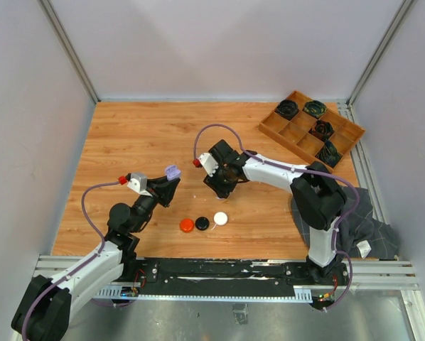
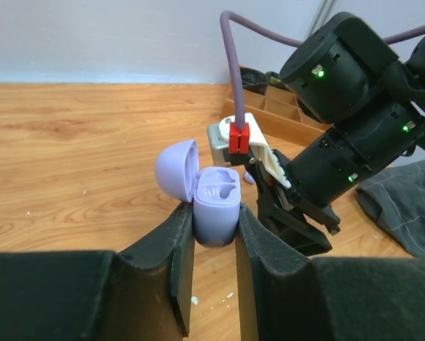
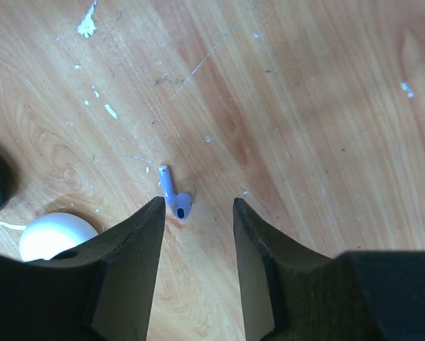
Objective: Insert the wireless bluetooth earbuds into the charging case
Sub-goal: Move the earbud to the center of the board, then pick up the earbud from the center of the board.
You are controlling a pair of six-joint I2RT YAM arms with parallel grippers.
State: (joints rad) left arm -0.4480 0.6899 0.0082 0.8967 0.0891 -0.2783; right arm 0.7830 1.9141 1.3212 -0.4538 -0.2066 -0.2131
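We look down on a wood-grain table top (image 1: 141,142) boxed in by plain pale grey walls (image 1: 227,42) at the back and on both sides, with slim aluminium posts (image 1: 69,50) running up the two far corners. Along the near edge a black rail (image 1: 219,268) lies across silver metal bars (image 1: 383,266), and below them we see a dull grey metal surface (image 1: 198,320). The light is soft and even, leaving only faint shadows on the wood, which up close shows small white flecks (image 3: 87,27) and fine scratches (image 3: 205,60).
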